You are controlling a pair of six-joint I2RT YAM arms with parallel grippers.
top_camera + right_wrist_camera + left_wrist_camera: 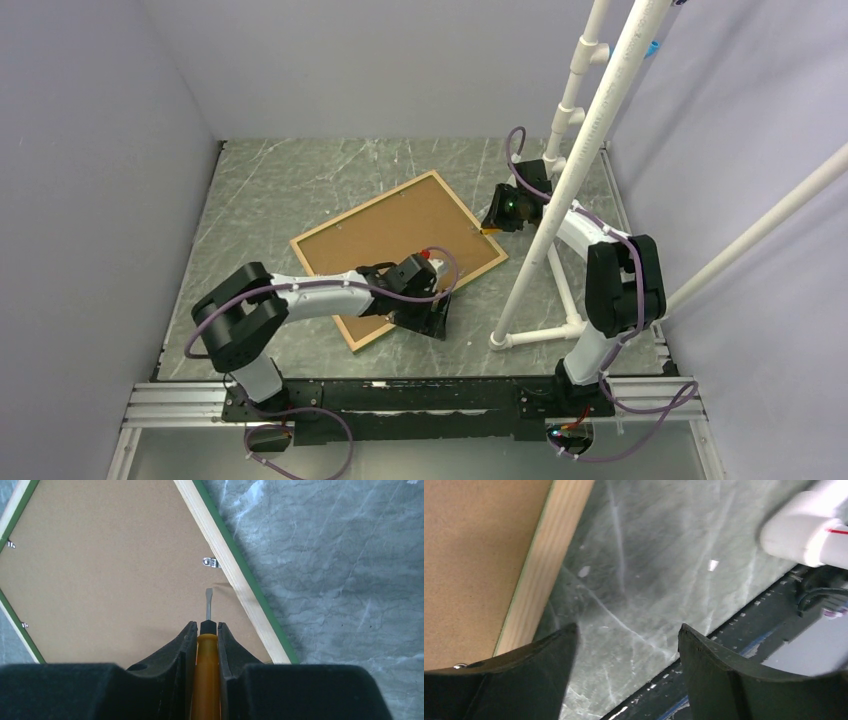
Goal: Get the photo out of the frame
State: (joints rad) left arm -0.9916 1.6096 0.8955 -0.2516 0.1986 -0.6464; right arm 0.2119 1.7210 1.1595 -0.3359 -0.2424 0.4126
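The frame [470, 215] lies face down on the table, its light wood rim [251, 607] and thin green edge around a brown backing board [400, 235]. The photo is hidden under that board. My right gripper [206, 627] is shut on an orange-handled screwdriver [207, 680], above the board near the frame's right edge. The flat blade [208, 600] points at a small metal clip [211, 562] beside the rim. My left gripper [626, 635] stands open over bare table just off the frame's near edge [546, 565], holding nothing.
A white PVC pipe stand [560, 200] rises just right of the frame, close to the right arm, with its foot [540, 335] on the table. More clips [10, 544] sit along the board's other edges. A black and aluminium rail [400, 400] borders the near side.
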